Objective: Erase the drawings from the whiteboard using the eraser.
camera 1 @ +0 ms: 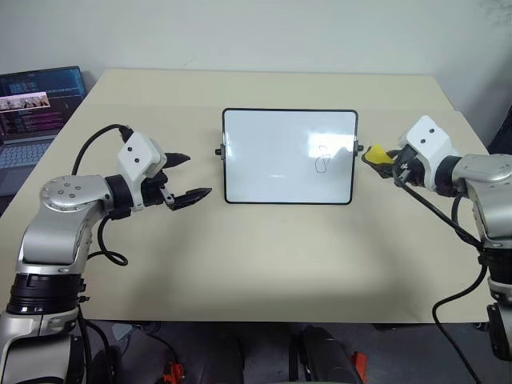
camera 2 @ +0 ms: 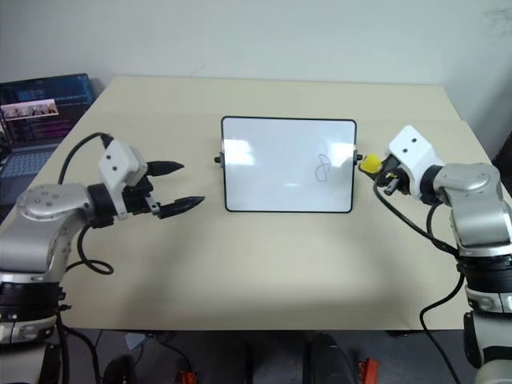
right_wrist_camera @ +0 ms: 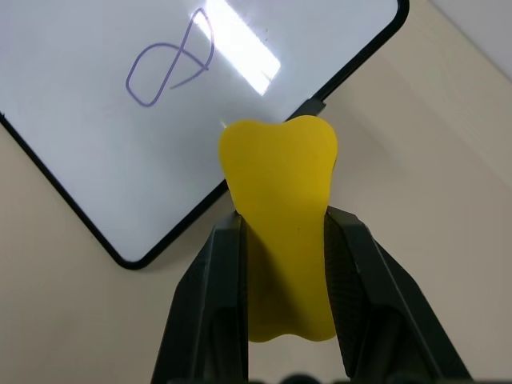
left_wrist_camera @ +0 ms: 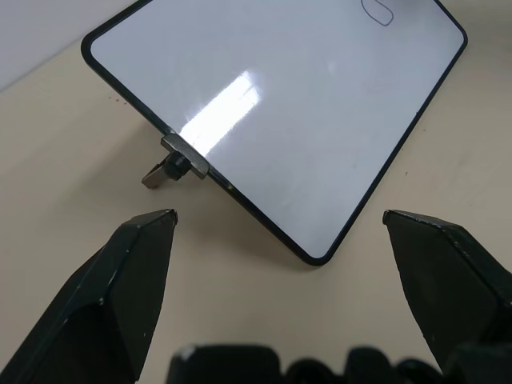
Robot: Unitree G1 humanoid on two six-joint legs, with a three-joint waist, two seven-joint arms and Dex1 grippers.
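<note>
- One whiteboard [camera 1: 289, 157] lies in the middle of a pale beige table [camera 1: 256, 264]. It is a glossy white rectangle in a thin black frame with rounded corners.
- The board carries two small black knobs, one on each short side: a left knob [camera 1: 218, 151] and a right knob [camera 1: 359, 148].
- One drawing [camera 1: 322, 159] is visible on the board, a thin bluish looped scribble in its right half, near the right edge. The rest of the white surface looks bare apart from bright reflections of light.
- One eraser [right_wrist_camera: 280, 216], a yellow rounded block, is held off the table just beside the board's right edge, close to the right knob.
- The right claw [right_wrist_camera: 282, 240] is closed on the eraser, its two black fingers pressing on either side of the yellow block. The block's rounded end sticks out past the fingertips toward the board. In the wrist view the eraser sits over the black frame, near the scribble but not touching it.
- The left claw [camera 1: 185, 178] hovers to the left of the board with its two black fingers spread wide apart and nothing between them. It points toward the board's left edge and is clear of it.
- One laptop [camera 1: 36, 112] sits at the far left, off the table's edge, with its screen lit.
</note>
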